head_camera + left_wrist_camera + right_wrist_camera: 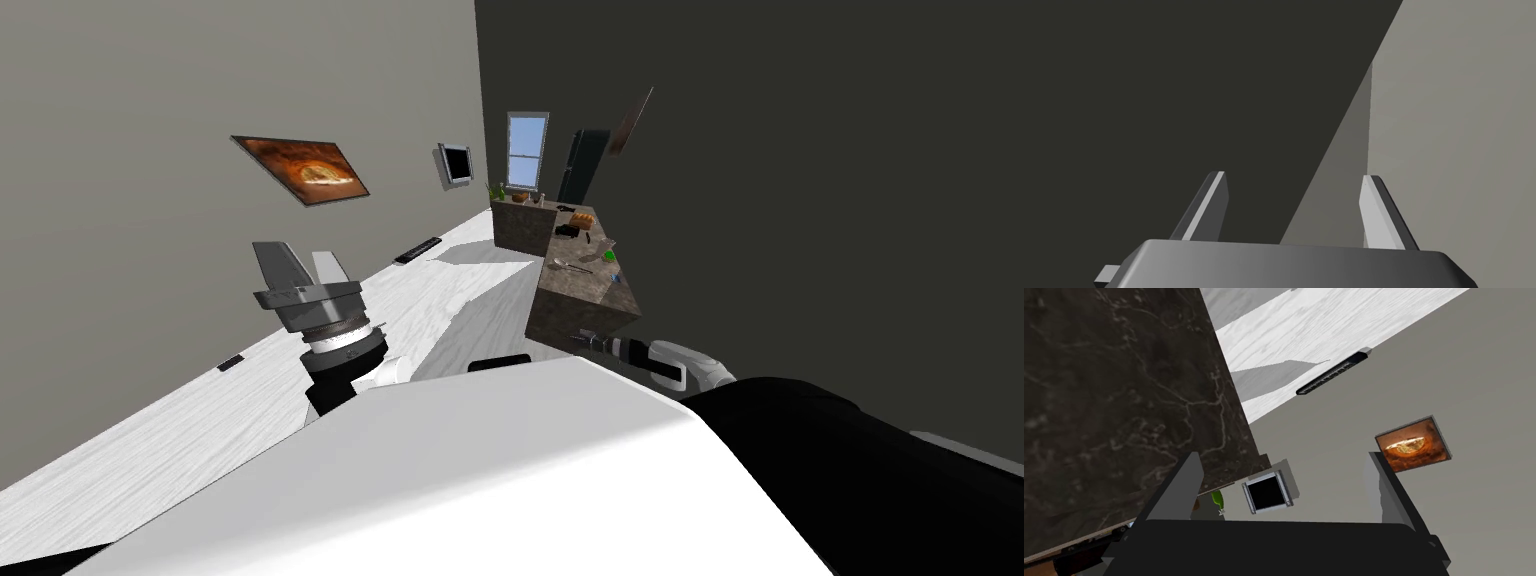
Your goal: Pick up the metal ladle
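Ahead, one ladle (568, 266), one counter (590, 292)

The dark marbled tabletop (585, 292) is cluttered at its near end — a slim silvery ladle (572, 266), a small green object (608, 256) and a small blue one (616, 278) lie apart, bare stone between. The right tool (1284, 460), fingers spread, sits below the top beside the counter's marbled end face (1114, 398); the pale wood-grain floor (450, 300) alongside lies open.

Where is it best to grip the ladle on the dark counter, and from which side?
Probably the thin handle, from above: the ladle lies flat on the dark counter, so its handle is the narrow part to pinch across. Finer detail is too small to tell.
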Controlling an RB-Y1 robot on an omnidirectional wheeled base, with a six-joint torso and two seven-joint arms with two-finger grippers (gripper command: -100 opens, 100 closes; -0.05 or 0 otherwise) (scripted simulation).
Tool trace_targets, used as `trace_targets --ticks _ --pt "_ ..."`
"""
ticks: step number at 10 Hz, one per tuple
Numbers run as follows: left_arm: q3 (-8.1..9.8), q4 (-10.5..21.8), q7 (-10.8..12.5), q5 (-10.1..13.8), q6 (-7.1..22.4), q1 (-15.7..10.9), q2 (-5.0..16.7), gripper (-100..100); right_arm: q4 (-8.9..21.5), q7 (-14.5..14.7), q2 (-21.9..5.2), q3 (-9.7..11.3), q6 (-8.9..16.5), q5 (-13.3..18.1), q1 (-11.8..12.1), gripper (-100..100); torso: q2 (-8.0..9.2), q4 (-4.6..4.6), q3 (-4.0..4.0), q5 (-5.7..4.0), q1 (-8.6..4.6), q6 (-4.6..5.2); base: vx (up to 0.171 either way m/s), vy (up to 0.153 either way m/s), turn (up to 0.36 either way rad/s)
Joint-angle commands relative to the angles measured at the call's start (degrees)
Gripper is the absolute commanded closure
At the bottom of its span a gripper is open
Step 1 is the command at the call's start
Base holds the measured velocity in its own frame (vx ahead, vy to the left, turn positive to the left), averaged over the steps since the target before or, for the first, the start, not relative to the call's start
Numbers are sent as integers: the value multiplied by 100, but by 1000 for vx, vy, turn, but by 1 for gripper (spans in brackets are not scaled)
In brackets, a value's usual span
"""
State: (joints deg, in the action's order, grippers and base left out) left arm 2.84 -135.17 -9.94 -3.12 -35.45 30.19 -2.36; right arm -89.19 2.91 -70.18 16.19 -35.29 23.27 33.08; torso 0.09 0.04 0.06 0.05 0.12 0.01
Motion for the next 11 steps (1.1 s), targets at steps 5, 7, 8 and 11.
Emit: trace_targets --ticks 5,7,8,11 --pt "0 0 0 0 0 0 0 0 616 82 -745 288 119 392 -249 -100 -8 -2 -4 -2 -7 -1 2 40 139" --pt "0 0 0 0 0 0 0 0 882 131 -986 367 120 519 -318 -100 -13 -2 -7 -3 -11 -2 22 22 165" --pt "1 0 0 0 0 1 1 0 882 131 -986 367 120 519 -318 -100 -12 -2 -7 -4 -15 5 14 4 -25" --pt "1 0 0 0 0 1 1 0 1141 180 -1204 446 123 641 -390 -100 -14 -3 -8 -6 -19 4 24 7 107"
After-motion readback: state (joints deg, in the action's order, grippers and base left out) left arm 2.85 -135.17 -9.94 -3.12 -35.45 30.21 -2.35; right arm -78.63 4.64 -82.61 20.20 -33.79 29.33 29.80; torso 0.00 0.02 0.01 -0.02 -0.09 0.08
